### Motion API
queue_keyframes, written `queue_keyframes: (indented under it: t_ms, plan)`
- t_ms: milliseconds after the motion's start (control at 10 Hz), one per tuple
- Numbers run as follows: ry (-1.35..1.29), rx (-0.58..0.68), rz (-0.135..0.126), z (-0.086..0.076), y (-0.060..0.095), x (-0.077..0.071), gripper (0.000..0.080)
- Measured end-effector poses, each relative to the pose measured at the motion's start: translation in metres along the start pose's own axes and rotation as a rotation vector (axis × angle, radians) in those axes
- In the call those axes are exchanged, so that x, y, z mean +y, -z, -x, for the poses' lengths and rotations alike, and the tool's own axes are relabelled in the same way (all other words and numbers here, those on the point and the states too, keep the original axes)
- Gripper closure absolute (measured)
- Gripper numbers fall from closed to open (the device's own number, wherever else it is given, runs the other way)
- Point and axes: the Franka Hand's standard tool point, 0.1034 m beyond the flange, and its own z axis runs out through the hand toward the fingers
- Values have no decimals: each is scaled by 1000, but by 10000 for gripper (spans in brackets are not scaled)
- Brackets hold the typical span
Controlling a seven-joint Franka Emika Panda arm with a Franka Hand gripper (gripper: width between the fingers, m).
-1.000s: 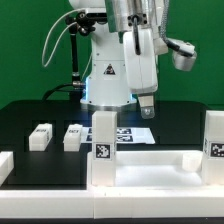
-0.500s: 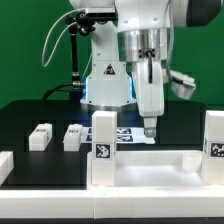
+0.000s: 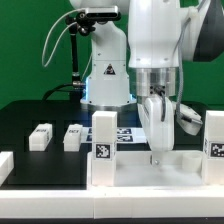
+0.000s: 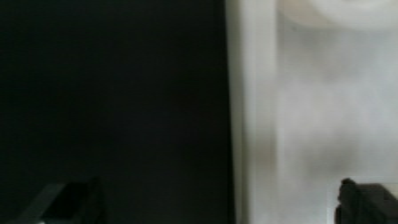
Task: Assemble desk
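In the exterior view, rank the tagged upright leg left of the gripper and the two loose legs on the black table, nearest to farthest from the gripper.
From the gripper:
1. upright tagged leg, just to the exterior view's left of it.
2. inner loose leg, lying farther to the exterior view's left.
3. outer loose leg, farthest to the exterior view's left.

The bench (image 3: pixel 30 115) holds one desk panel (image 3: pixel 150 173), four legs (image 3: pixel 72 137) and one marker board (image 3: pixel 129 135); one robot arm (image 3: pixel 160 40) carries one gripper (image 3: pixel 157 157).
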Motion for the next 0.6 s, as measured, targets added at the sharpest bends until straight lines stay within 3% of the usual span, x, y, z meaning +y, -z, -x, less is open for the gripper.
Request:
queue_keyframes:
  t_ms: [100,200,300,400,500,600]
  plan:
    - [2,0,-1,0,0,0,159]
    - [2,0,-1,0,0,0,318]
    - [3,0,0,0,0,0,318]
    - [2,-1,-1,0,0,0,487]
    - [2,-1,-1,0,0,0,487]
    - [4,-1,-1,0,0,0,659]
